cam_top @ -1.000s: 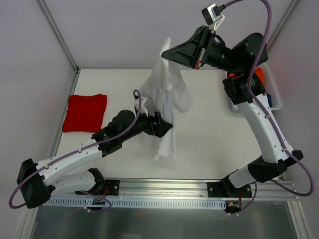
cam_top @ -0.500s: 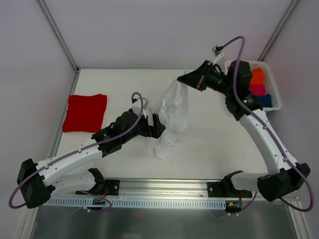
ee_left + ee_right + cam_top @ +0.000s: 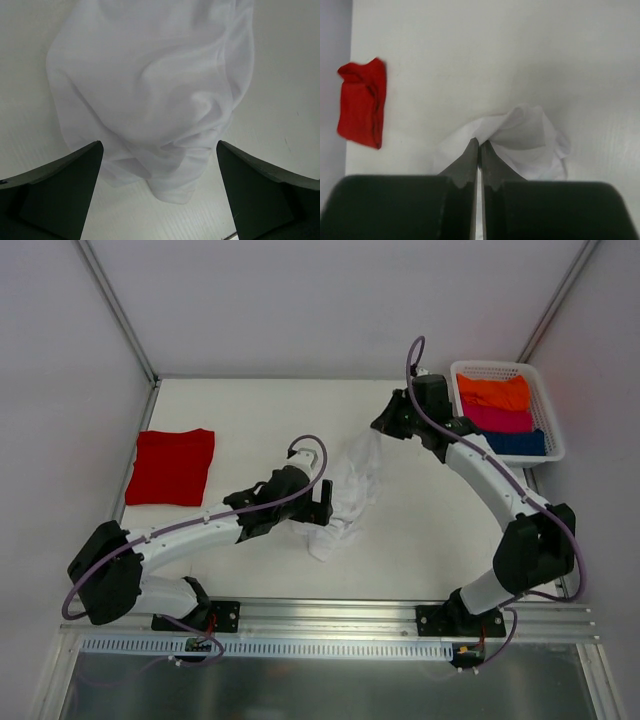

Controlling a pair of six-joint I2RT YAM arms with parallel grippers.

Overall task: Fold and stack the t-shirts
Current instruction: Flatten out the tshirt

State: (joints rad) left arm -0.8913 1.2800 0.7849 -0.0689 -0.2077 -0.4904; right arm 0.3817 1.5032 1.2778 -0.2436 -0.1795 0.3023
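On the table (image 3: 250,410): crumpled t-shirt (image 3: 350,490) at centre, folded t-shirt (image 3: 172,467) at far left, basket (image 3: 500,365) holding folded garments (image 3: 497,418) at rear right

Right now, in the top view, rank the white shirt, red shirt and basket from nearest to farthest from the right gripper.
1. white shirt: mid-table, pinched in the right gripper.
2. basket: far right corner, close beside the gripper.
3. red shirt: at the table's left edge.

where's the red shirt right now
In the top view, the red t-shirt lies folded at the left of the table, by the wall, left of the white t-shirt.
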